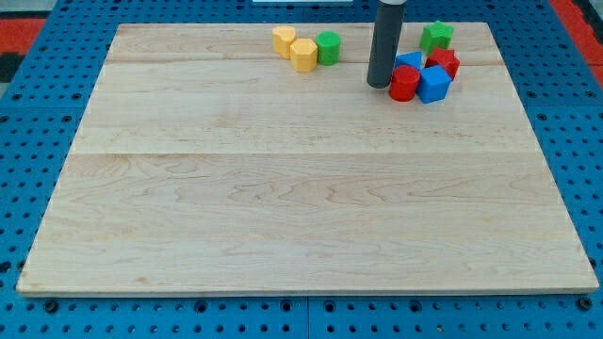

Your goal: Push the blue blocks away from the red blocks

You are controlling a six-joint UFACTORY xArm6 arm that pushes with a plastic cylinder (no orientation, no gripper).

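Blue blocks, one cube-ish [434, 84] and another [410, 61], sit jammed against the red cylinder [403, 85] and red star-like block [443, 62] near the board's top right. My tip [378, 85] holds nothing, just left of that cluster, nearly touching the cylinder, so any push goes rightward.

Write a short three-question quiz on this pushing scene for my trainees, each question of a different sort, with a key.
1. True or false: my tip stands at the view's left of the red cylinder block.
2. Which block lies nearest the view's top right? A the green star-shaped block; B the green cylinder block; C the yellow hexagonal block.
3. Fill in: the blue cube block sits at the view's ____ of the red cylinder block.

Key: 1 true; 2 A; 3 right.
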